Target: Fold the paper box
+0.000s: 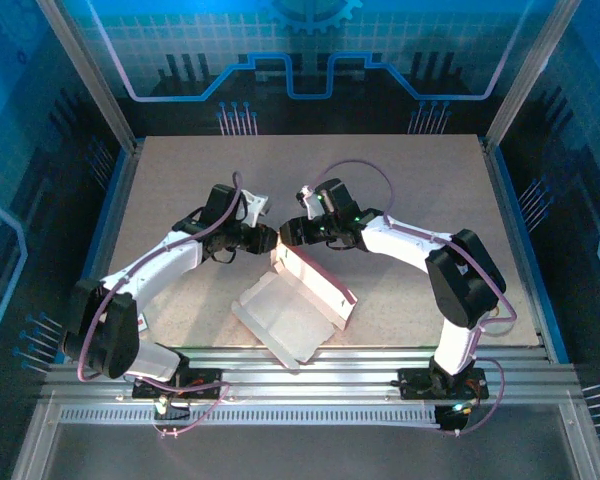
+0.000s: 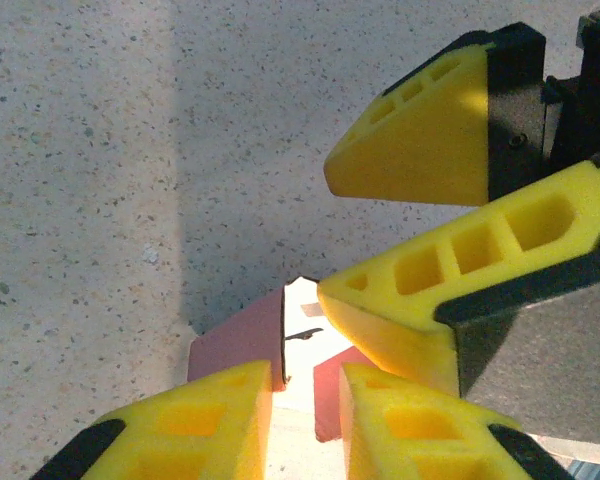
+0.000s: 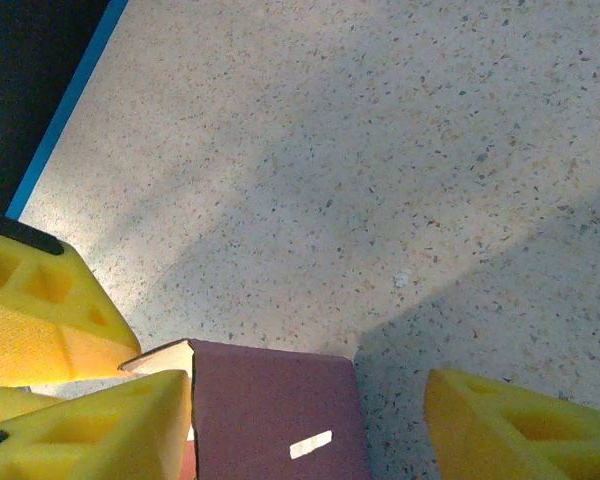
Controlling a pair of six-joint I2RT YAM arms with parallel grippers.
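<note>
Where the half-folded paper box point(image 1: 295, 312) lies centre-front on the desk point(image 1: 410, 190), we see the right tool point(image 3: 308, 385) open astride its raised pink wall; whether the left tool point(image 2: 306, 375) pinches it, we cannot tell.

— What sort of place is this?
— A robotics lab, I'd say: a test cell, not a home or a shop. Two white jointed machines, the left arm point(image 1: 150, 275) and the right arm point(image 1: 420, 245), are bolted to a ribbed aluminium rail point(image 1: 320, 365) along the near edge of a speckled tabletop point(image 1: 410, 190).
— And around it?
— A metal frame post point(image 1: 92, 72) at each far corner. There are blue wall panels point(image 1: 400, 40) printed with circuit lines and what looks like a gear point(image 1: 317, 12), though the top cuts it off.
</note>
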